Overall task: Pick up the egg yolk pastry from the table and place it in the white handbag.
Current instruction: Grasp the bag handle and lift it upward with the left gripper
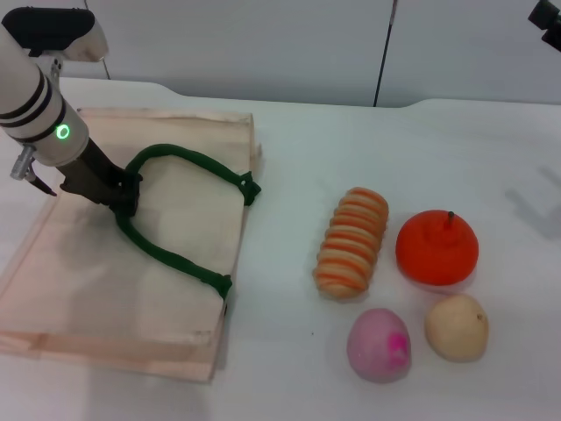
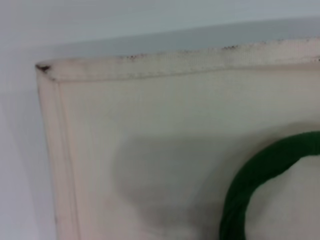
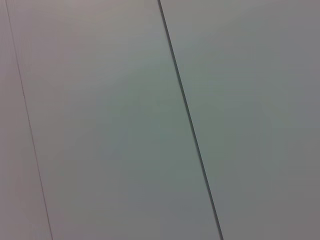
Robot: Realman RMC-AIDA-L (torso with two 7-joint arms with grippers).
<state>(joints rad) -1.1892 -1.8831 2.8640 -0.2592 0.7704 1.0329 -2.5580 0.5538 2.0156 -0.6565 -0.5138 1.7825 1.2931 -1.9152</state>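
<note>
The egg yolk pastry [image 1: 457,327] is a pale cream-tan ball on the table at the front right. The white handbag [image 1: 105,289] lies flat on the left, its dark green rope handle [image 1: 180,158] arching over it. My left gripper [image 1: 123,195] sits over the bag at the bend of this handle and looks shut on it. The left wrist view shows a corner of the bag [image 2: 150,120] and a curve of the handle [image 2: 260,175]. My right gripper [image 1: 548,22] is raised at the far right edge, only partly in view and far from the pastry.
A pink-purple ball [image 1: 379,345] lies just left of the pastry. An orange fruit [image 1: 436,246] sits behind the pastry. A long orange-striped bread [image 1: 352,242] lies between the bag and the fruit. The right wrist view shows only a grey wall.
</note>
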